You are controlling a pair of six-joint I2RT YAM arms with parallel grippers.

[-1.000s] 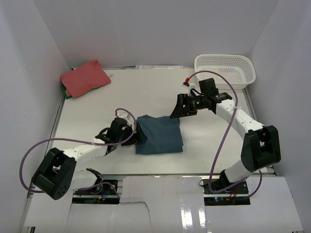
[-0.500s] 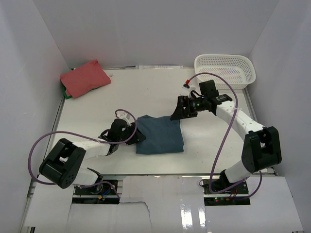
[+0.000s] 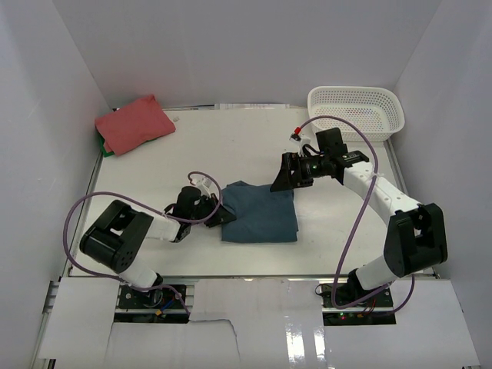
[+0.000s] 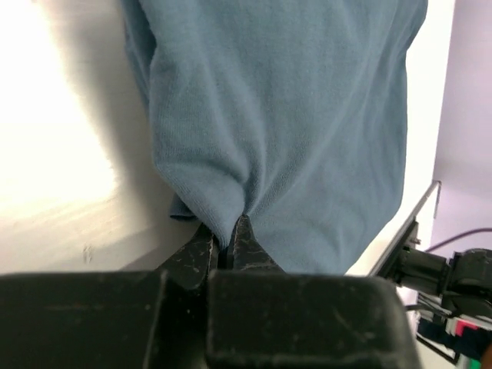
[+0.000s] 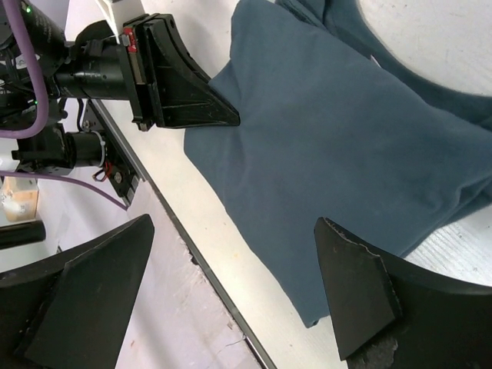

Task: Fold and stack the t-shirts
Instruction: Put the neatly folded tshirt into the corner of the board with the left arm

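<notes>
Top external view shows the blue t-shirt [image 3: 260,217] folded into a rough square near the middle of the worktop [image 3: 231,146], a little toward the near edge. The left fingers [image 3: 221,216] are clenched on its left edge. In the left wrist view they pinch a small gather of the blue cloth, and the rest of the shirt spreads flat away from them. The right fingers [image 3: 283,178] hang over the shirt's far right corner, spread wide and grasping nothing. The red t-shirt [image 3: 134,124] lies folded in the far left corner, on top of something green [image 3: 106,151] of which only an edge shows. A white basket [image 3: 355,124] stands in the far right corner, well apart from both shirts
</notes>
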